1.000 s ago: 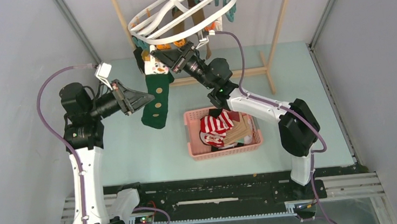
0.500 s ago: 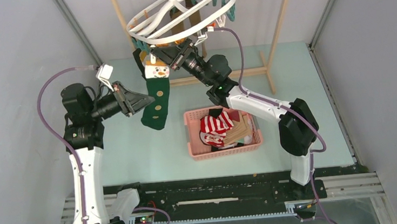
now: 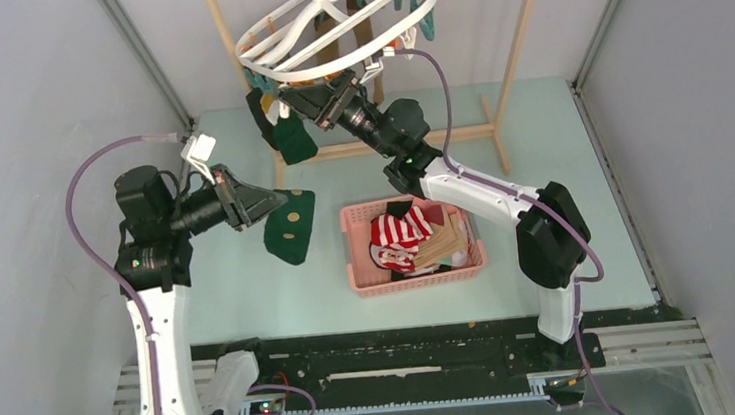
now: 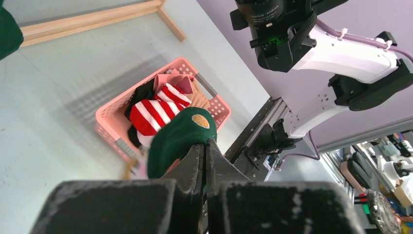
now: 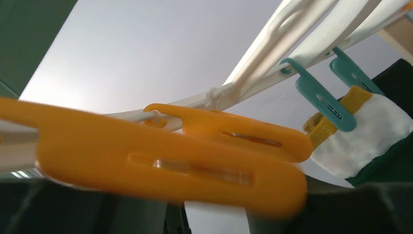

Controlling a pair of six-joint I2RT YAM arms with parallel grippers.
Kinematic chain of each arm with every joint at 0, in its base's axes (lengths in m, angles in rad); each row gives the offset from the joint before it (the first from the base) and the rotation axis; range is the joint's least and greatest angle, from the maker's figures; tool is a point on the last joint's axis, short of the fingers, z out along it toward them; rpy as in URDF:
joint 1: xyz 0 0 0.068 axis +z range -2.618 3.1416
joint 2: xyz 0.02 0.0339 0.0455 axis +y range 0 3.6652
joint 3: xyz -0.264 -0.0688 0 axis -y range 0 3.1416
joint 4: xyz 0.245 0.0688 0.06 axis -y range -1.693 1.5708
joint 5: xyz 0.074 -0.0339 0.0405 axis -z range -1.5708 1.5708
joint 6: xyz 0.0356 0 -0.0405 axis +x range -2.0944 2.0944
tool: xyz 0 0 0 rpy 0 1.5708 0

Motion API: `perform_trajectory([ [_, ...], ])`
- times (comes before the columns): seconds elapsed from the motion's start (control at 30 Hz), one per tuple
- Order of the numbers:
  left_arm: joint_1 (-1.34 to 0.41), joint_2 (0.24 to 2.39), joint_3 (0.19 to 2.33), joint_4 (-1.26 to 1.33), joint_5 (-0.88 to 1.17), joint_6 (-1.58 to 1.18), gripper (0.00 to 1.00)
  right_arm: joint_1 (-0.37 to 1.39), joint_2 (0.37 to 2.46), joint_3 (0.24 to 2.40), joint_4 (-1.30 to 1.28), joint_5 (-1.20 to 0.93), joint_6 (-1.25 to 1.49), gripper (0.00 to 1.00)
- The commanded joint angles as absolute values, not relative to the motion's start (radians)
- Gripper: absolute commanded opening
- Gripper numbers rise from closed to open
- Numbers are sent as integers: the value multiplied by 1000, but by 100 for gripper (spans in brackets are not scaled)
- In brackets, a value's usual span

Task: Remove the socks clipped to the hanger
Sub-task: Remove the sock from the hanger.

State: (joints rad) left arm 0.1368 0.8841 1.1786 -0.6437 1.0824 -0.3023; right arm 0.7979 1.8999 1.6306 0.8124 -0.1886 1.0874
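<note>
Grey walls close in a pale green counter [image 3: 240, 289]. At the left, the left claw [image 3: 281, 202] is pressed together on the edge of a dark green dotted sock [image 3: 290, 232]. The sock droops from it above the counter, well apart from the hanger and just left of the basket.

High at the back, the white oval hanger [image 3: 337, 24] hangs within a wooden rack frame [image 3: 520, 44]. A second green sock [image 3: 294, 140] dangles below the hanger's left rim. The right claw [image 3: 306, 100] is raised just under that rim. An orange clothespin [image 5: 170, 165] fills its wrist camera, too close and blurred to tell whether the fingers are spread or pinching it. Beyond it, a teal clothespin [image 5: 316, 95] grips a yellow-and-white cuff [image 5: 360, 139].

Right of centre, a pink basket [image 3: 420, 281] sits on the counter. It holds a red-and-white striped sock [image 3: 401, 233] and a tan sock [image 3: 447, 243].
</note>
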Motion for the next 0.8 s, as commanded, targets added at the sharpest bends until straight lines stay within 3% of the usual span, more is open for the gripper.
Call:
perform_trajectory([
  [0.0, 130, 855, 1205, -689, 1072, -220, 0, 794, 1882, 1632, 804, -260, 1098, 70],
  [0.07, 130, 849, 1214, -702, 1069, -203, 0, 798, 1857, 1586, 810, -275, 1078, 93],
  [0.1, 130, 848, 1217, -706, 1066, -197, 0, 800, 1844, 1563, 817, -283, 1064, 99],
  [0.77, 130, 851, 1262, -696, 1035, -204, 0, 913, 1575, 1096, 944, -477, 746, 98],
])
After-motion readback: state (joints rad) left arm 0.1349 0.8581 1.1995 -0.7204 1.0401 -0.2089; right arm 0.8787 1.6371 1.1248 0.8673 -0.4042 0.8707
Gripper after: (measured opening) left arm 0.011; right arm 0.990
